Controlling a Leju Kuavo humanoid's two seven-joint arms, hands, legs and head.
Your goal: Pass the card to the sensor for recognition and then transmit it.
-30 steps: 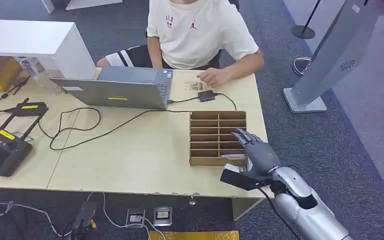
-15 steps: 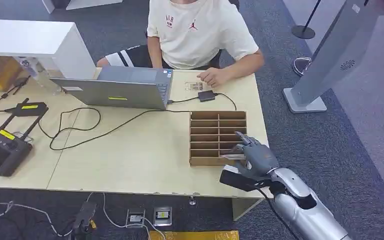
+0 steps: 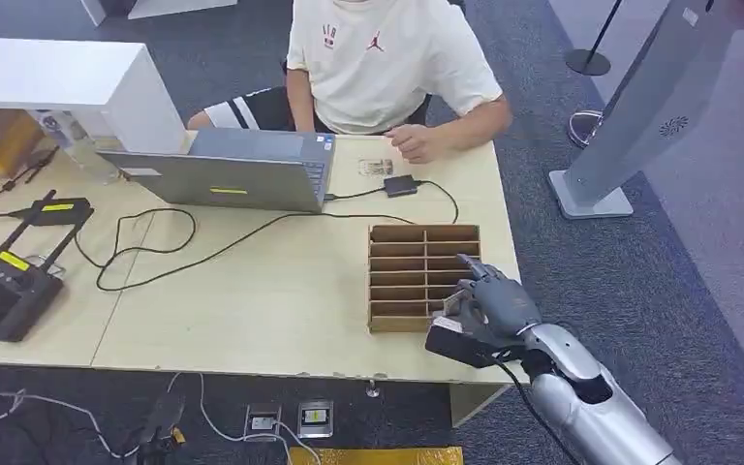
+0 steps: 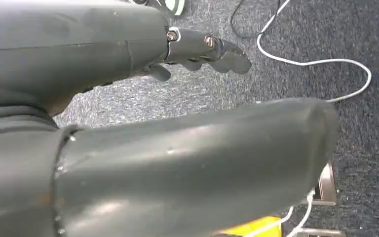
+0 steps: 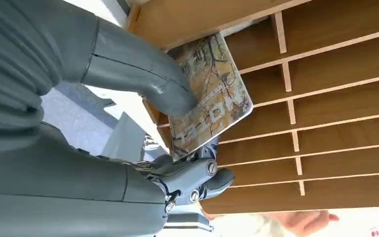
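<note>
The right robot hand [image 5: 143, 148] holds the card [image 5: 209, 98] pinched between thumb and fingers, just over the near slots of the wooden rack [image 3: 423, 276] on the table [image 3: 281, 300]; the left robot hand [image 4: 205, 49] hangs over the floor, fingers loosely apart, holding nothing. The step looks like lifting the card clear of the rack. Next it must travel, grip firm, to the small black sensor [image 3: 399, 185] near the person's hand [image 3: 412, 143]

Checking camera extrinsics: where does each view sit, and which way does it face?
Head: high on the body, looking forward and down at the table; right hand over the wooden organizer.
Left wrist: behind the left hand, facing carpet and cables.
Right wrist: behind the right hand, which pinches the card.
Head and right wrist share hand and organizer.
</note>
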